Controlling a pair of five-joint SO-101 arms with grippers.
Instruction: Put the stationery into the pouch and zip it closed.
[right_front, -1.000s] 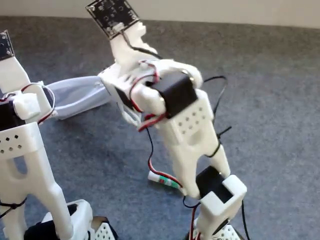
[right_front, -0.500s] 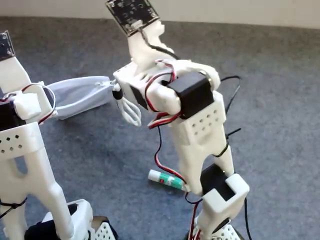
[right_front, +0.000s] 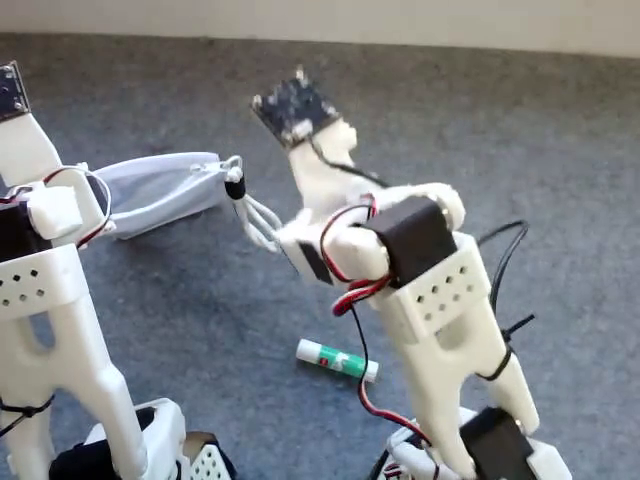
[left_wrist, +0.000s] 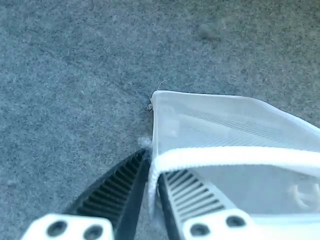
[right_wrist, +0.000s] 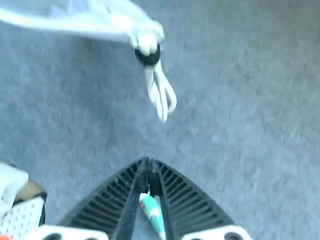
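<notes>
The white mesh pouch (right_front: 160, 190) is held up above the grey carpet at the left. My left gripper (left_wrist: 150, 182) is shut on the pouch (left_wrist: 225, 135) at its end seam. At the pouch's other end, the zipper pull's black bead (right_front: 236, 187) and white cord loop (right_front: 258, 220) hang free above the carpet. My right gripper (right_wrist: 148, 167) is shut with nothing in it, a short way back from the cord loop (right_wrist: 161, 95). A white and green glue stick (right_front: 337, 360) lies outside the pouch, on the carpet. The glue stick (right_wrist: 151, 211) shows below my right gripper's fingers (right_wrist: 125, 200).
The left arm's white tower (right_front: 50, 300) stands at the near left. The right arm's body (right_front: 440, 300) and its loose cables (right_front: 500, 250) take up the near right. Open carpet (right_front: 560, 150) spreads to the far right.
My right arm has drawn back from the pouch's zipper end toward the near right, leaving the pull cord hanging free above the carpet. The left arm and pouch have kept still.
</notes>
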